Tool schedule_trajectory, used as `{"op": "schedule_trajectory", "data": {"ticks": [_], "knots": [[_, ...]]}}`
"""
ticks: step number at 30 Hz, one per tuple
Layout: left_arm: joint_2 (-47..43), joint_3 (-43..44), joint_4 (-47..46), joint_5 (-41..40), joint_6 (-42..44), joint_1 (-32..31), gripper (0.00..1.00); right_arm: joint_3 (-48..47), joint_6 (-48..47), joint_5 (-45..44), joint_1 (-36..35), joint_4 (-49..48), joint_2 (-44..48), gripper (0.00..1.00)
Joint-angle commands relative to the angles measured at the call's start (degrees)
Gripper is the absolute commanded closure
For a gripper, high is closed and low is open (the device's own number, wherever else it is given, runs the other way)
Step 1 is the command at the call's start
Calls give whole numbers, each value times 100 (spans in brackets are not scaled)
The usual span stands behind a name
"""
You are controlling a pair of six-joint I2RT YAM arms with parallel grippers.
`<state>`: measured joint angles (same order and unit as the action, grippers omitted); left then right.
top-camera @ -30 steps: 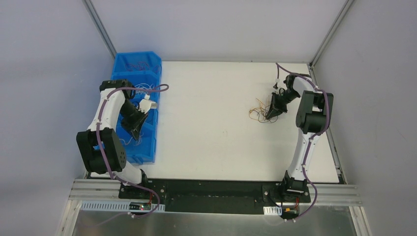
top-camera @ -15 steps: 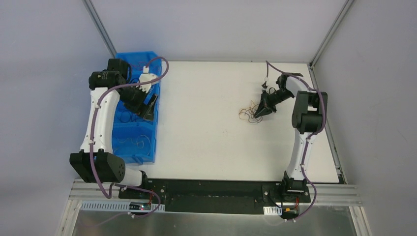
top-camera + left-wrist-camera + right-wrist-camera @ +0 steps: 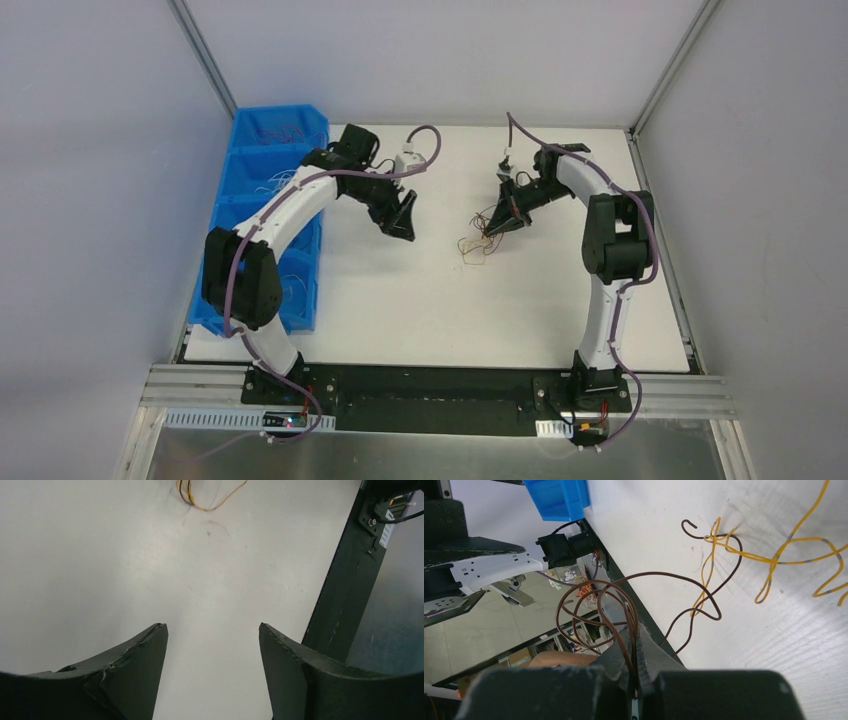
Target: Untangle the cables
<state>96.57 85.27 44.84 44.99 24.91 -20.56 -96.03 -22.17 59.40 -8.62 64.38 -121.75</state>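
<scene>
The cables (image 3: 478, 238) are a small tangle of thin brown and orange-yellow wires on the white table, right of centre. My right gripper (image 3: 499, 224) is shut on the brown wires, just above the tangle's right side. The right wrist view shows brown loops (image 3: 624, 595) pinched in the right gripper (image 3: 634, 636), with orange-yellow wires (image 3: 774, 560) lying on the table beyond. My left gripper (image 3: 405, 228) stands open over bare table left of the tangle. In the left wrist view the left gripper (image 3: 212, 630) holds nothing and the cables (image 3: 200, 497) show at the top edge.
A row of blue bins (image 3: 262, 165) with thin wires inside runs along the table's left edge. The black rail (image 3: 350, 580) marks the table's near edge. Grey walls close in the table at the back and sides.
My left arm has swung right out of the blue bins to the table's middle, and its gripper has opened. My right gripper has moved left, pulling the cables with it.
</scene>
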Motion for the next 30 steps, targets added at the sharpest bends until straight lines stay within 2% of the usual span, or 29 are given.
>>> {"op": "schedule_trajectory", "data": {"ticks": [1, 5, 8, 12, 16, 21, 26, 30], "knots": [[351, -182, -1859, 528, -778, -266, 34, 182, -441, 109, -63, 187, 398, 100], [269, -850, -3162, 553, -1675, -296, 40, 645, -966, -527, -70, 53, 1127, 100], [662, -779, -3357, 656, -1893, -536, 38, 1004, -960, -864, -85, -306, 1668, 100], [1524, -234, -3500, 836, -2224, -839, 36, 887, -554, -1626, 6, -280, 1427, 100], [2381, 222, -4145, 996, -3547, -976, 37, 1122, -661, -2065, 244, -237, 1071, 100], [3110, 310, -5683, 1143, -5301, -1260, 38, 1353, -472, -2057, 556, -586, 1054, 100], [3430, 331, -5925, 1094, -5482, -1709, 38, 1447, -563, -1998, 591, -617, 1040, 100], [3750, 514, -5922, 860, -5816, -1831, 37, 1604, -490, -1881, 590, -720, 1055, 100]]}}
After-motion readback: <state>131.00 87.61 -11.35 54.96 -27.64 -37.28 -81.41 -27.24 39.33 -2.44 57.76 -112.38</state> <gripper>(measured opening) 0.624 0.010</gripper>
